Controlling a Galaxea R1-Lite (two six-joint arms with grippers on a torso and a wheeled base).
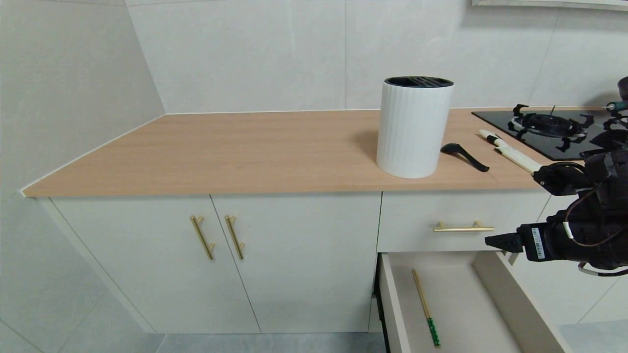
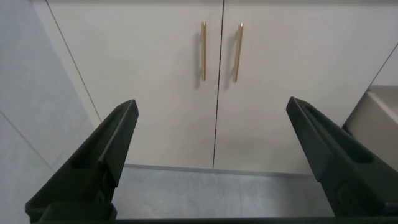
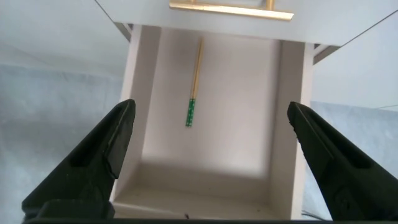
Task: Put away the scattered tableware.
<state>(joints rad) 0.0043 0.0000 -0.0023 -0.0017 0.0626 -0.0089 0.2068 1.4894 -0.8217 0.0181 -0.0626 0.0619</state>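
Chopstick (image 1: 425, 308), pale wood, green-patterned end

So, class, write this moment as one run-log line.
drawer open; chopstick inside; black spoon, white utensil on counter; right gripper open, above drawer; left gripper open

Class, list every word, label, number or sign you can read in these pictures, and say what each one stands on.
Nothing here can be read as text.
On the black right arm, a white barcode sticker: print too small to read.
On the white ribbed cylindrical holder and the green-tipped wooden chopstick: no lettering visible.
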